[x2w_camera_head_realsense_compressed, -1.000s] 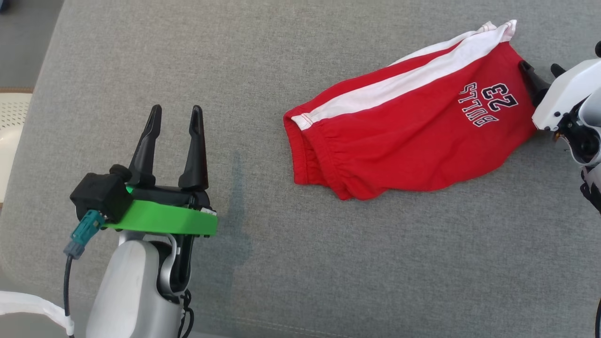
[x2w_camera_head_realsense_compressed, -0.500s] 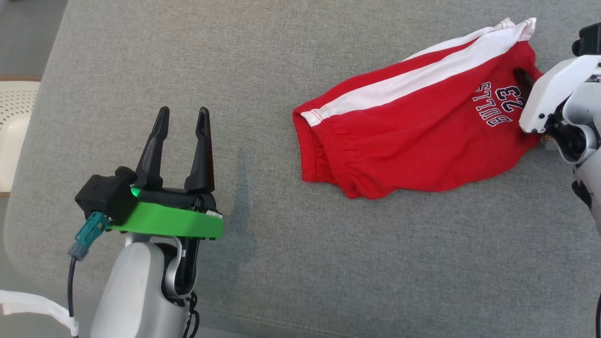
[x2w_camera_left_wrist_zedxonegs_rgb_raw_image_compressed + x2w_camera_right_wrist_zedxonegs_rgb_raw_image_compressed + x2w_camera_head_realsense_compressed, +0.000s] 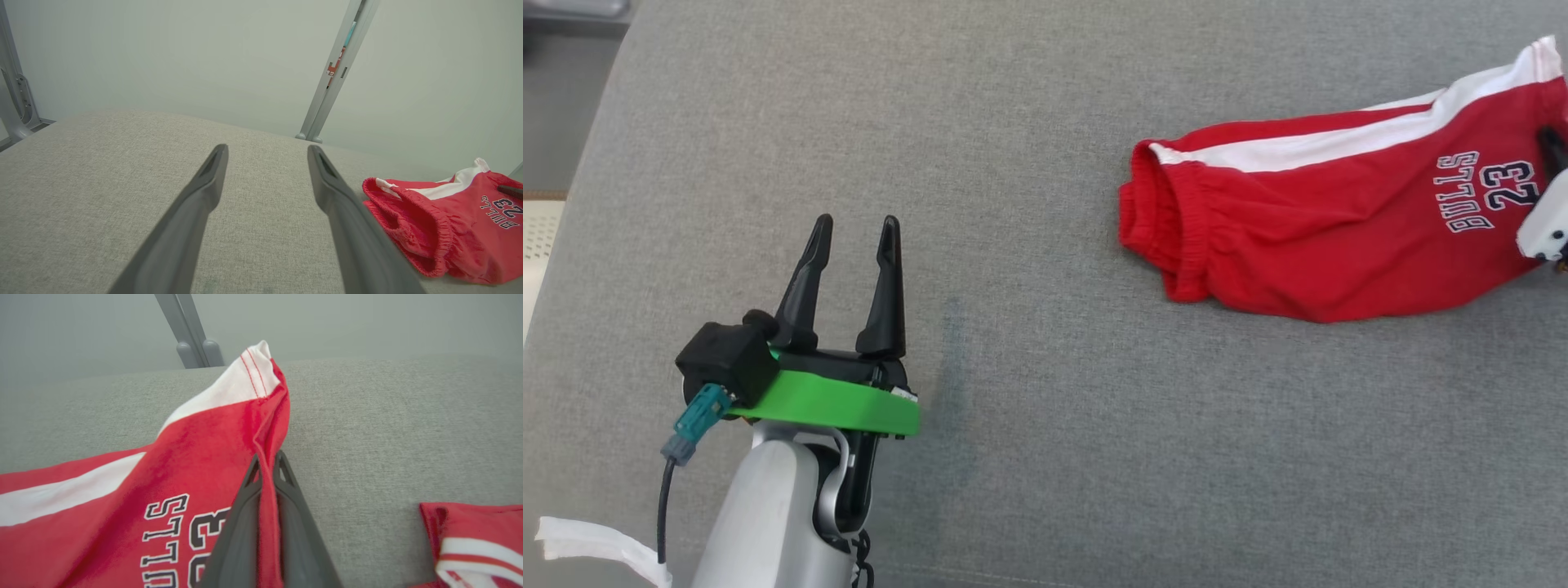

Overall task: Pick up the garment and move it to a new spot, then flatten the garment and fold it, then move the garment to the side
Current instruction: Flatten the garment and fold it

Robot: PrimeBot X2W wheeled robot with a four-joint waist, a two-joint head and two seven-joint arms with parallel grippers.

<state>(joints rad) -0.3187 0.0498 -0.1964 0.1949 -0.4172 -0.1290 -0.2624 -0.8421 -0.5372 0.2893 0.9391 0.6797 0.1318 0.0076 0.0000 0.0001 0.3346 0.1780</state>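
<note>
So here's where we're at: our right gripper (image 3: 267, 459) has its two fingers squeezed together on a fold of the garment (image 3: 1339, 237); red cloth is pinched right between them and runs up past the tips to a white-edged corner. In the right wrist view the BULLS 23 print (image 3: 171, 535) sits just left of those fingers; on their other side it's bare grey cushion (image 3: 1045, 449). The rest of the garment trails away from that pinch, lying flat-ish on the cushion; the white stripe (image 3: 1339, 147) runs along its far edge, and the gathered waistband (image 3: 1168, 237) is at the end farthest from the closed fingers. Our left gripper (image 3: 857, 222) sits over the cushion with its fingers spread wide and nothing between them; the waistband is off to the right of its right finger, well apart from the tips, not touching. Straight ahead of that gap it's just cushion, then a pale wall (image 3: 163, 53) with a grey post (image 3: 331, 81).
</note>
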